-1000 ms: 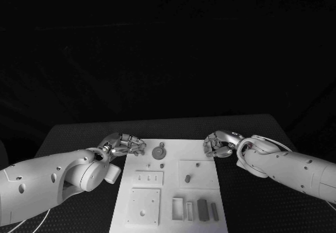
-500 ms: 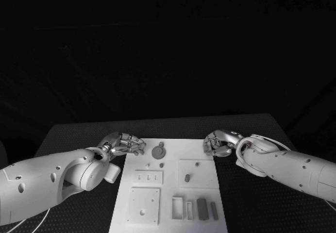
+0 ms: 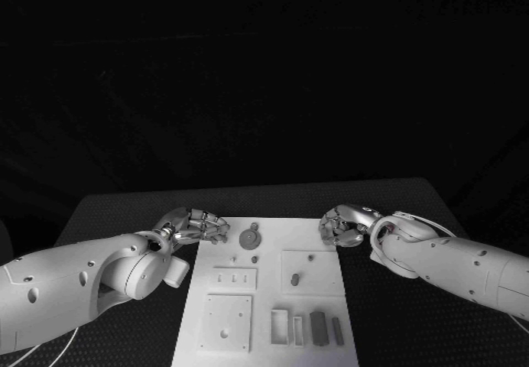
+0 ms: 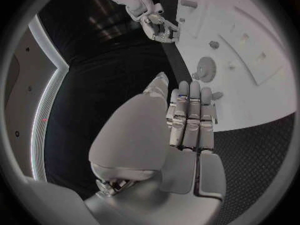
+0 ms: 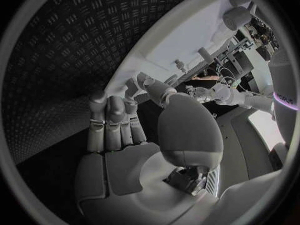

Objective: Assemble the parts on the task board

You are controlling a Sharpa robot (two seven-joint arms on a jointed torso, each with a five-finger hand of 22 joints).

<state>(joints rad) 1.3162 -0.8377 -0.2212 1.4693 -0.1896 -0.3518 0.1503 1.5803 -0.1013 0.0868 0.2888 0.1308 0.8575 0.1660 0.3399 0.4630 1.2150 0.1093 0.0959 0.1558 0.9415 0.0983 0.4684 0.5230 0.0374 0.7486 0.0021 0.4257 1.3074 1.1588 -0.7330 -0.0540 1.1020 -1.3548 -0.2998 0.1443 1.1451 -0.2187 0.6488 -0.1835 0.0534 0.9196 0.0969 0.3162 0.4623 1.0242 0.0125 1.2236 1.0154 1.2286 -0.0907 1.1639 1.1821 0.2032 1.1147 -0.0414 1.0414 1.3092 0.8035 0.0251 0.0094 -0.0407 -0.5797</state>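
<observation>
the white board (image 3: pixel 270 294) lay in the middle of the black table (image 3: pixel 121 210), long side running away from the robot, so both arms could reach it from either flank. its far end carried a round toothed gear (image 3: pixel 251 240) with a small peg (image 3: pixel 254 227) just beyond it; nearer in sat a raised plate with three small slots (image 3: pixel 235 279), a square plate with a dark oval piece (image 3: pixel 296 281) in it, another square plate with a hole (image 3: pixel 226 324), and a row of narrow rectangular slots with dark bars (image 3: pixel 319 329) at the near right corner. the parts seemed laid out apart from one another so each could be picked singly, and by this layout the assembly looked barely begun.

the left hand (image 3: pixel 196 227) hovered at the board's far left corner, just beside the gear, likely placed there to take it. its fingers (image 4: pixel 189 116) were curled in close together and held nothing; whether they touched the board could not be told.

the right hand (image 3: pixel 346 226) sat at the far right edge of the board, fingers (image 5: pixel 114 122) likewise folded in side by side, with nothing in them, apparently waiting its turn over the table beside the board.
</observation>
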